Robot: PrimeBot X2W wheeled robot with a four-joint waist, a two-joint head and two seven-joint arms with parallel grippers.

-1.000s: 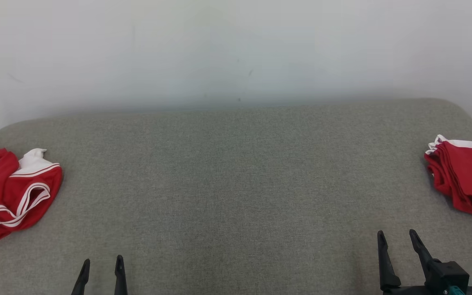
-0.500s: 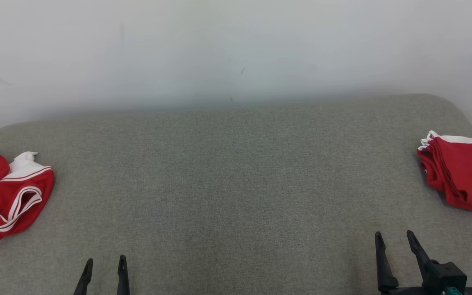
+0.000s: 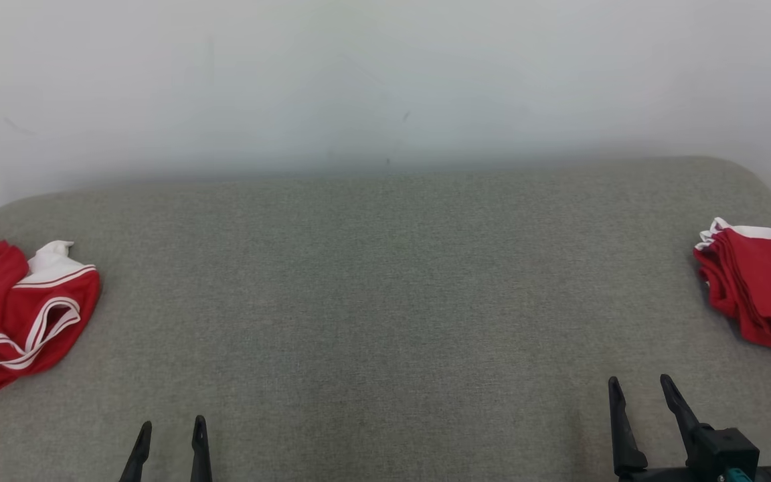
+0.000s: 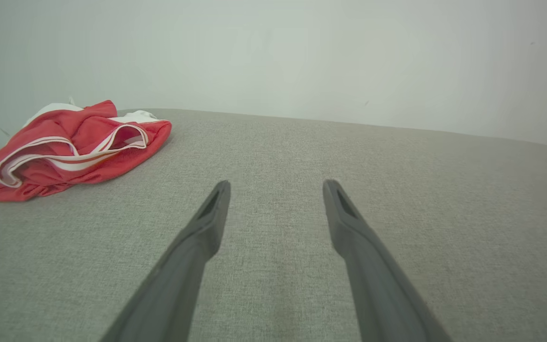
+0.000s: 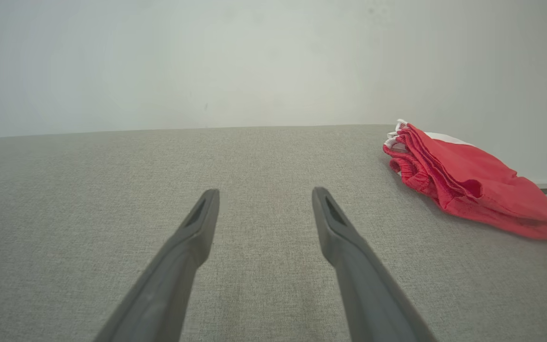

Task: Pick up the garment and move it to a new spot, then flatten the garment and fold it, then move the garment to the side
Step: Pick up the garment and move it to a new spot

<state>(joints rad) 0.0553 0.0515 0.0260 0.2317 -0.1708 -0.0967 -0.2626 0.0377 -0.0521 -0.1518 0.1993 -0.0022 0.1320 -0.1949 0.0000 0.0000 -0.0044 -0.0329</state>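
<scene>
The left pincer (image 3: 172,423) and the right pincer (image 3: 638,379) are hovering over the near edge of the grey worktop (image 3: 385,301), fingers standing apart and gripping nothing. The crumpled red garment (image 3: 24,321) is lying at the worktop's left end. A folded red stack (image 3: 760,288) is sitting at the worktop's right end.

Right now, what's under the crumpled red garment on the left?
The garment lies directly on the grey cushion, which shows along its visible edges. Whatever sits beneath its folds is covered and can't be seen.

A grey fabric surface (image 3: 385,281) bears a crumpled red garment (image 3: 17,321) left, a folded red pile (image 3: 760,294) right.
</scene>
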